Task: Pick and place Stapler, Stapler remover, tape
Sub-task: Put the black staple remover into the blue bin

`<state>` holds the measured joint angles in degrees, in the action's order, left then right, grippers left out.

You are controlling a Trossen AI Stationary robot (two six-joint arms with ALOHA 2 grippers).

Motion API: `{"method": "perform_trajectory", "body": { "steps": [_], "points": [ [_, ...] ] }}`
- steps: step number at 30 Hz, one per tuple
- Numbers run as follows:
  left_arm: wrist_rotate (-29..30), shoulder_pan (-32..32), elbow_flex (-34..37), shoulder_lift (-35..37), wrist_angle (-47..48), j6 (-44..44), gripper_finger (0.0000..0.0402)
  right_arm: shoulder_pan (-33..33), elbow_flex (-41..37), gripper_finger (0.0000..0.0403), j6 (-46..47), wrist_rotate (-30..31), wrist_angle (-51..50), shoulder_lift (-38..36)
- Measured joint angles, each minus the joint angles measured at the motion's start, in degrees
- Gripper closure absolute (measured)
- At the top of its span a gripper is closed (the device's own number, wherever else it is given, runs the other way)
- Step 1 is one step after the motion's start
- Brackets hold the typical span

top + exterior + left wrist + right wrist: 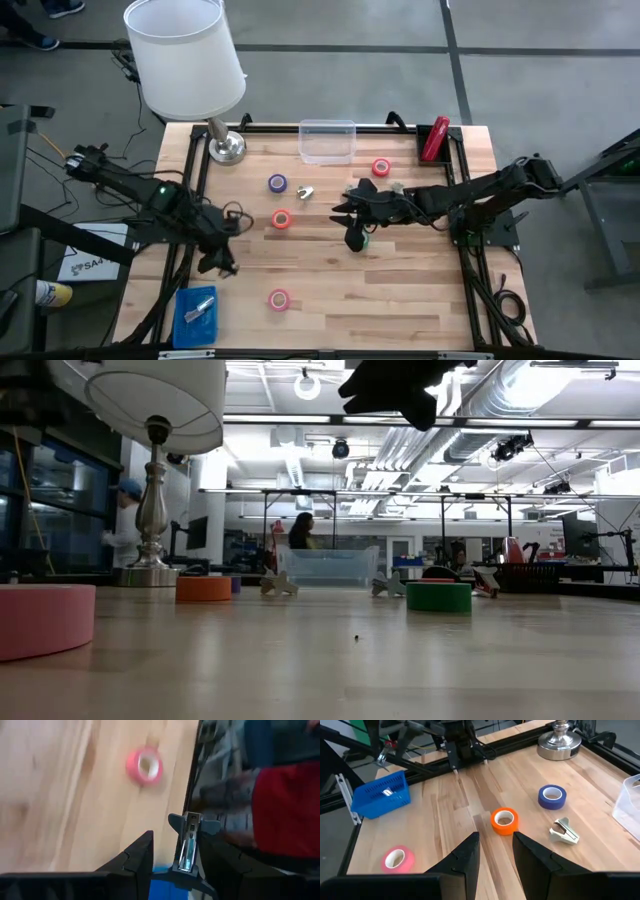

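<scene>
Left gripper, at the table's 8 o'clock, was clenched on a dark staple remover just above the blue basket. The likeliest slip was there: the basket sat at the table's edge, so a release off its centre could have sent the piece onto the wood or the floor. One silvery piece, probably another remover, already lay in the basket. At 6 o'clock lay the pink tape roll. Near the centre the right gripper hung with its fingers apart and empty over the green roll. A skewed descent could have shoved the ring aside, or the arm could have swept the remover beside it. Farther off lay the orange roll, the purple roll, a silvery remover and the red roll. At 1 o'clock the red stapler lay against the rail, untouched. Counted: five tape rolls, one stapler, three removers for certain.
</scene>
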<state>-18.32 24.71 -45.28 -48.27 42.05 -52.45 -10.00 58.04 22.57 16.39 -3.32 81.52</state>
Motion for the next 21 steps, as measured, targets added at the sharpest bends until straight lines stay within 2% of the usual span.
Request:
{"method": "perform_trajectory", "body": {
  "steps": [6, 16, 21],
  "points": [
    [2.9, 9.1, 0.0, -0.4, 3.9, -9.0, 0.0265, 0.0, 0.0, 0.0295, 0.5, 0.0, -0.8, 0.0],
    [15.6, 24.4, 0.0, -1.0, 4.5, -24.8, 0.0265, 0.0, 0.0, 0.0295, 0.5, 1.4, -0.8, 0.0],
    [17.3, 30.1, 0.0, -4.5, 4.4, -31.1, 0.0265, 0.0, 0.0, 0.0295, 0.5, 1.9, -0.8, 0.0]
  ]
}}
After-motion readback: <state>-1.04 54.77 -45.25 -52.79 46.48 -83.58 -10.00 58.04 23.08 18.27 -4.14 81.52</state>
